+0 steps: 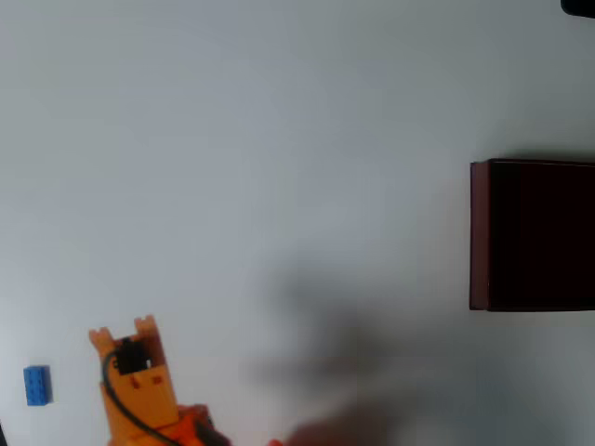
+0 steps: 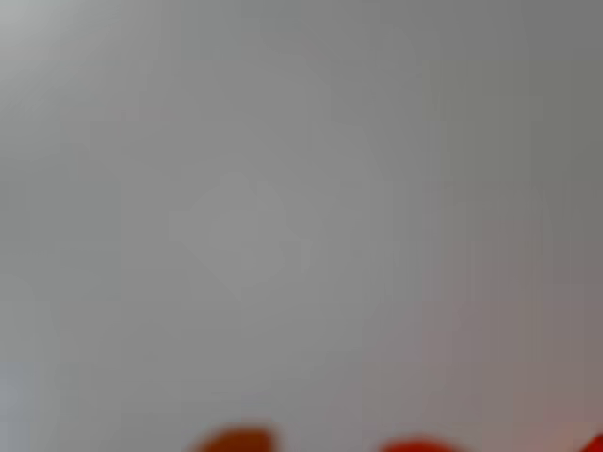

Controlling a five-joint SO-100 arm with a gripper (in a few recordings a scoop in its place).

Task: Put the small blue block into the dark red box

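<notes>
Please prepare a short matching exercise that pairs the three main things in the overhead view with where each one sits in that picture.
Things:
1. small blue block
2. dark red box
3. orange tool

Places in the overhead view:
A. at the right edge, partly cut off by the frame
B. at the far lower left, lying on the white table
C. at the lower left, just right of the block and apart from it, with its two tips pointing up the picture

Pairs: 1-B, 2-A, 3-C
</notes>
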